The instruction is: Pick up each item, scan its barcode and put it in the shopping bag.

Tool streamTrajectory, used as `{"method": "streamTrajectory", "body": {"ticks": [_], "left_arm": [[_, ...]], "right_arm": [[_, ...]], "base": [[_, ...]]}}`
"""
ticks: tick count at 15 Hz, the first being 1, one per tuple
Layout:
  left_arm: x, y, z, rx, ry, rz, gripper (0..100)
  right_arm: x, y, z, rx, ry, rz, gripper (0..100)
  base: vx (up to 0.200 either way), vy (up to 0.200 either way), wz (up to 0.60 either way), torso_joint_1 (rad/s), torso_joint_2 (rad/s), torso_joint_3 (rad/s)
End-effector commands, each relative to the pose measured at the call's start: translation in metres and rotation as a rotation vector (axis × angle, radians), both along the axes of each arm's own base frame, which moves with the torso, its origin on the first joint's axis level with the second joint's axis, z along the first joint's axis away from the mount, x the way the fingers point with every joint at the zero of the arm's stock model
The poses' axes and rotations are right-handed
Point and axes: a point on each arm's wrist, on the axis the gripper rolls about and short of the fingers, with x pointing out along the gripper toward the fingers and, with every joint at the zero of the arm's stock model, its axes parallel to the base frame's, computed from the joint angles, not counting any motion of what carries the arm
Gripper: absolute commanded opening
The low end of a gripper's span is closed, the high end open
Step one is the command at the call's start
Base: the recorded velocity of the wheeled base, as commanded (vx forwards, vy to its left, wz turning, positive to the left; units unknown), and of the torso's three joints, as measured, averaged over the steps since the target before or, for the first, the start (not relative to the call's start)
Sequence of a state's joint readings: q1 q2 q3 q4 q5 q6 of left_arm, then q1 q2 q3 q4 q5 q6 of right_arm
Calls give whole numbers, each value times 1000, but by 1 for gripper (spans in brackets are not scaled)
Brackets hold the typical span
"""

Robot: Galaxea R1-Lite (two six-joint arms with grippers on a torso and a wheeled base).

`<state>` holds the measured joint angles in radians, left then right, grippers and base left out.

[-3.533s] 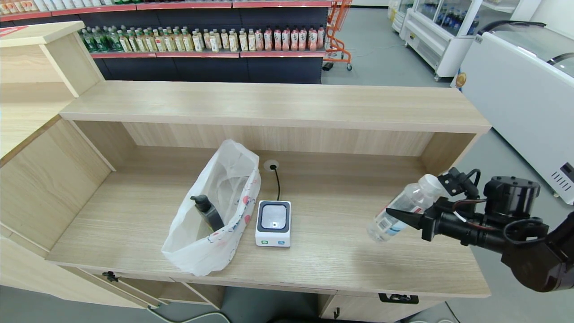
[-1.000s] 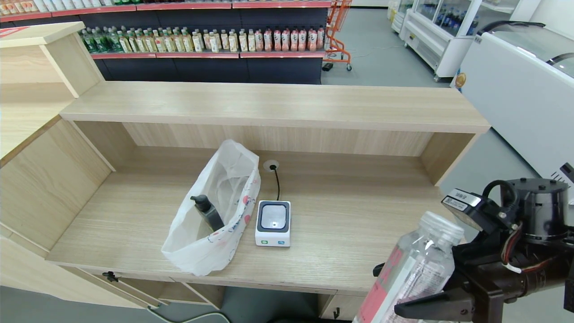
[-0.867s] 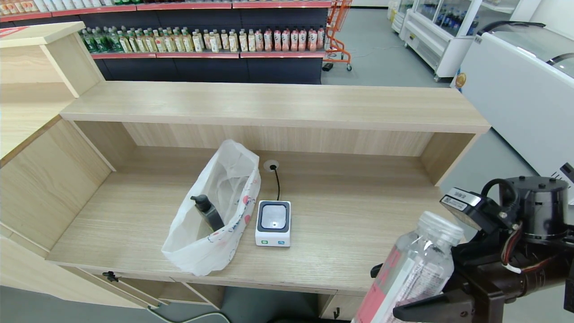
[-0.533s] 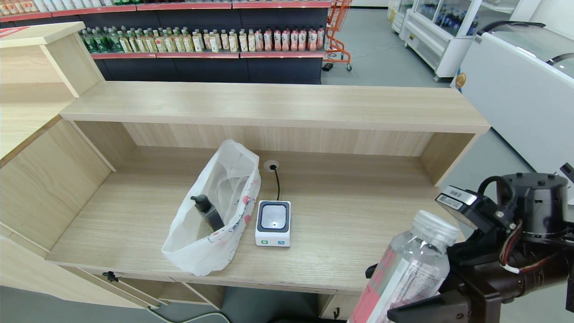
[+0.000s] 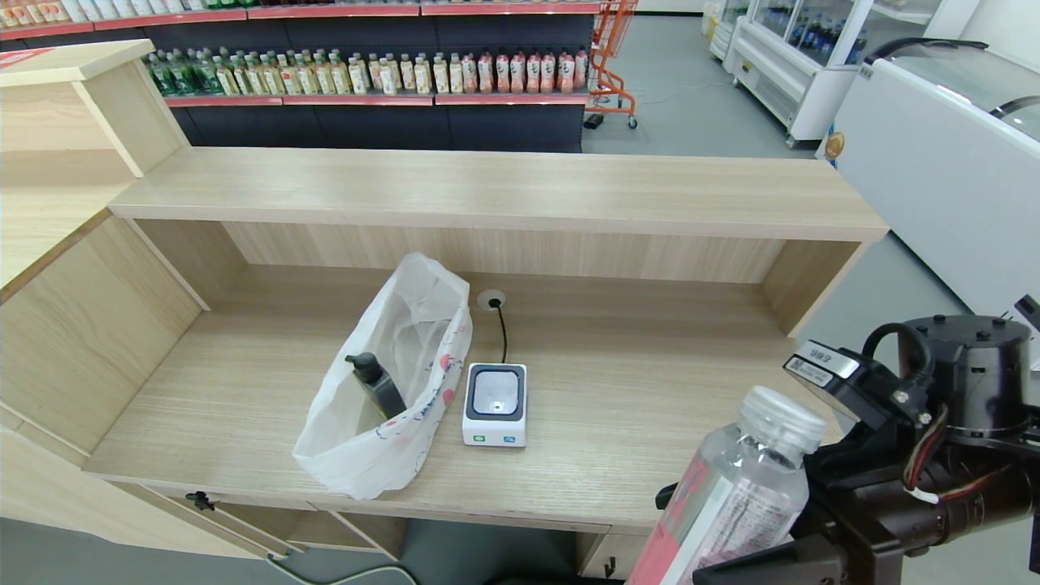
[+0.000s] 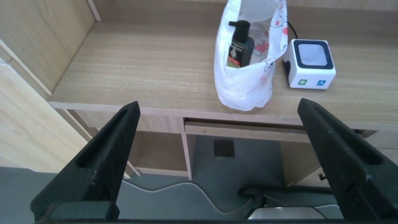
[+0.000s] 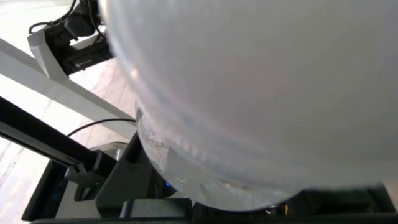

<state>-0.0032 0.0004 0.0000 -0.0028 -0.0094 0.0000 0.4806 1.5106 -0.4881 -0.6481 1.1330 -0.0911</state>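
Head view: the clear water bottle (image 5: 735, 496), tilted with its cap uppermost, is clamped in the right gripper (image 5: 707, 528) by the counter's (image 5: 634, 390) front right corner, well apart from the scanner (image 5: 495, 404). Just beside the scanner sits the shopping bag (image 5: 382, 439), holding a dark pump bottle (image 5: 378, 386). The left gripper (image 6: 217, 106) is spread wide, empty.

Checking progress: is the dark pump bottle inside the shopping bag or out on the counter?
In. The pump bottle sits inside the shopping bag, plastic walls around it, pump head showing.

Wooden counter (image 5: 617, 366), shelf of bottled drinks (image 5: 366, 75), orange trolley (image 5: 615, 61), white chest freezer (image 5: 926, 171)
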Motion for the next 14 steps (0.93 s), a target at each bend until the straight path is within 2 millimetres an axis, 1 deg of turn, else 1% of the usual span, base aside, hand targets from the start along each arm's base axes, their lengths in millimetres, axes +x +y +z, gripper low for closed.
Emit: {"method": "streamTrajectory", "body": {"ticks": [1, 5, 7, 8, 9, 10, 11, 12, 14], "left_arm": [[0, 0, 0, 0, 1, 0, 100], [0, 0, 0, 0, -1, 0, 100], [0, 0, 0, 0, -1, 0, 100], [0, 0, 0, 0, 1, 0, 100], [0, 0, 0, 0, 1, 0, 100], [0, 0, 0, 0, 1, 0, 100], [0, 0, 0, 0, -1, 0, 100], [0, 0, 0, 0, -1, 0, 100], [0, 0, 0, 0, 1, 0, 100]], "right_arm": [[-1, 0, 1, 2, -4, 2, 0], [-3, -4, 3, 5, -12, -13, 0], [0, -10, 5, 9, -33, -47, 0], [12, -19, 11, -4, -105, -172, 0], [23, -23, 18, -37, -220, -315, 0], [37, -28, 22, -110, -375, -488, 0], [46, -36, 27, -161, -506, -627, 0], [51, -43, 32, -166, -591, -719, 0], [59, -45, 36, -177, -759, -774, 0]], "base": [[0, 0, 0, 0, 0, 0], [0, 0, 0, 0, 0, 0], [0, 0, 0, 0, 0, 0], [0, 0, 0, 0, 0, 0], [0, 0, 0, 0, 0, 0], [0, 0, 0, 0, 0, 0], [0, 0, 0, 0, 0, 0], [0, 0, 0, 0, 0, 0], [0, 0, 0, 0, 0, 0]]}}
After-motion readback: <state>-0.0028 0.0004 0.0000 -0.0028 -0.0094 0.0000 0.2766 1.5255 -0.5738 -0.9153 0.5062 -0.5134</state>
